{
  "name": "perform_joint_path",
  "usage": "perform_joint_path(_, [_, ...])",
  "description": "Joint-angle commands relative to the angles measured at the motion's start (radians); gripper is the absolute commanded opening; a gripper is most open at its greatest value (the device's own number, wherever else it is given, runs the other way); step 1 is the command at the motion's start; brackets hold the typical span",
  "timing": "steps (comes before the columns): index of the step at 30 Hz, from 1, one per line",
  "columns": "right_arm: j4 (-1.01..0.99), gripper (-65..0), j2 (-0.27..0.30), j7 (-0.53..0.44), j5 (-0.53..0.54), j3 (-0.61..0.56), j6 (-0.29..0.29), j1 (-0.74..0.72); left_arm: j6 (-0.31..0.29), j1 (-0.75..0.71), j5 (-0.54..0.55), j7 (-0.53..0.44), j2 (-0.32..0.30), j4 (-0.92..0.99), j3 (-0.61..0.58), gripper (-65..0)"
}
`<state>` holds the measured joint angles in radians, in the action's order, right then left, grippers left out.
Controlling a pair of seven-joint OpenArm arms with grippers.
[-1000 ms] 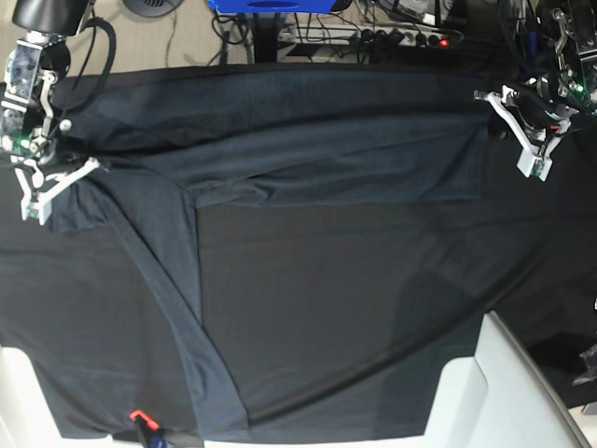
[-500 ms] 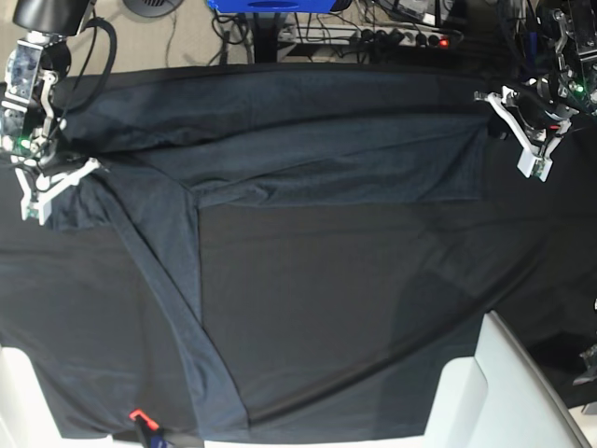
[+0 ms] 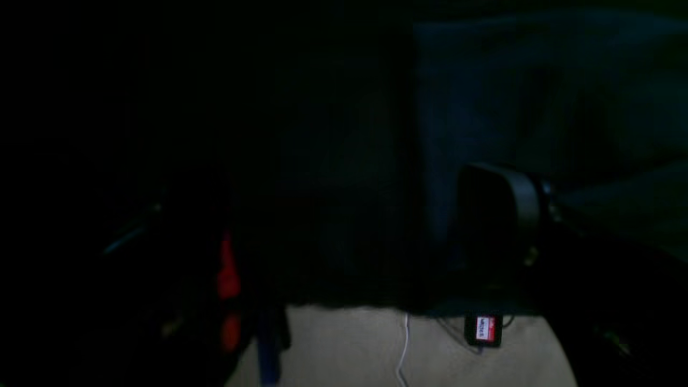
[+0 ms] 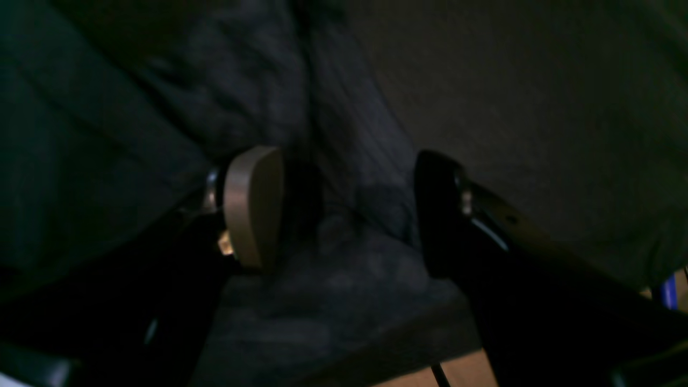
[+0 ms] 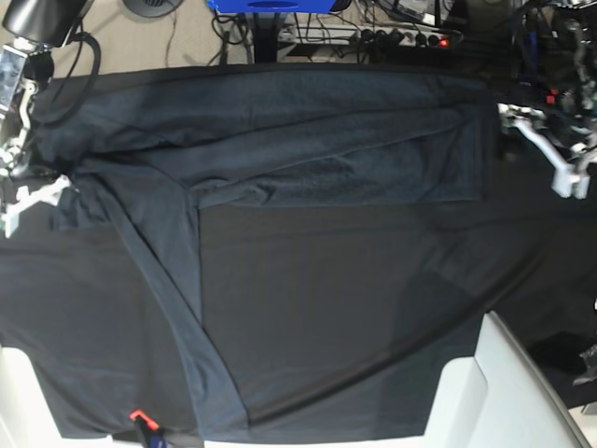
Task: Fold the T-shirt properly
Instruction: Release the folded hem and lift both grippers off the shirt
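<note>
The T-shirt [image 5: 308, 149] lies flat on the black tablecloth [image 5: 373, 299], its body a wide band along the far edge and one strip running down toward the near left. My right gripper [image 5: 35, 198] stands at the shirt's left end. In the right wrist view its jaws [image 4: 344, 209] are open, with bunched T-shirt [image 4: 344, 290] fabric loose beneath them. My left gripper [image 5: 546, 149] is open, just off the shirt's right edge. The left wrist view is very dark: one finger [image 3: 505, 209] shows beside a blue-grey patch of T-shirt [image 3: 537, 86].
White plastic parts sit at the near right [image 5: 508, 392] and the near left corner [image 5: 14, 392]. A small red-orange item [image 5: 138, 414] lies at the near edge. Beyond the table's far edge are a power strip [image 5: 410, 37], cables and a blue object [image 5: 270, 5].
Both grippers opened and let go of the shirt. The left gripper drew away to the right in the base view and the right gripper moved left. The shirt's ends settled on the table.
</note>
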<state>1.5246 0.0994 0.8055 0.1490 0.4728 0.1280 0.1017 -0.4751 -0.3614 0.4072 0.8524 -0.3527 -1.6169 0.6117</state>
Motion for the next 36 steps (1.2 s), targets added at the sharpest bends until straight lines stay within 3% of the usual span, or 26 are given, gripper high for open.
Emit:
perform_joint_path(1, [0.026,-28.1,0.01,-0.018,0.002,-0.004,0.002,-0.03,-0.007,0.023,0.019,-0.022,0.001,-0.024,-0.006,-4.4])
perform_joint_path(3, [0.017,-29.4,0.013,-0.028,0.002,-0.041,0.022,-0.047,-0.007,0.032,0.019,-0.022,0.01,-0.01,-0.026,-16.8])
perform_joint_path(4, [0.014,-33.3,0.013,-0.044,0.002,-0.061,0.045,-0.047,-0.007,0.032,0.019,-0.022,0.017,-0.001,-0.043,-28.1])
perform_joint_path(5, [0.011,-38.9,0.012,-0.062,0.002,-0.075,0.069,-0.049,-0.007,0.035,0.019,-0.023,0.022,0.004,-0.055,-40.6])
perform_joint_path(6, [0.007,-47.3,0.01,-0.087,0.002,-0.088,0.088,-0.049,-0.007,0.049,0.019,-0.023,0.031,0.008,-0.071,-57.4])
perform_joint_path(7, [-0.006,-56.4,0.01,-0.108,0.002,-0.099,0.1,-0.059,-0.007,0.063,0.017,-0.023,0.045,0.013,-0.079,-65.0])
perform_joint_path(8, [-0.031,-64.8,0.01,-0.12,0.001,-0.104,0.098,-0.075,-0.007,0.071,0.012,-0.023,0.063,0.019,-0.083,-65.0])
perform_joint_path(11, [-0.131,-61.8,0.013,-0.134,-0.002,-0.101,0.097,-0.124,-0.006,0.083,0.011,-0.022,0.082,0.04,-0.085,-65.0])
perform_joint_path(15, [-0.249,-64.8,0.023,-0.145,-0.004,-0.101,0.097,-0.181,-0.006,0.097,0.011,-0.023,0.099,0.048,-0.085,-65.0])
perform_joint_path(24, [-0.401,-64.8,0.086,-0.208,-0.004,-0.099,0.095,-0.234,-0.003,0.104,0.011,-0.023,0.099,0.119,-0.085,-65.0])
perform_joint_path(30, [-0.499,-64.8,0.128,-0.278,-0.002,-0.099,0.095,-0.25,-0.001,0.126,0.011,-0.026,0.076,0.194,-0.16,-65.0])
perform_joint_path(36, [-0.605,-64.8,0.132,-0.413,-0.002,-0.101,0.1,-0.265,-0.001,0.137,0.011,-0.075,0.079,0.205,-0.175,-65.0])
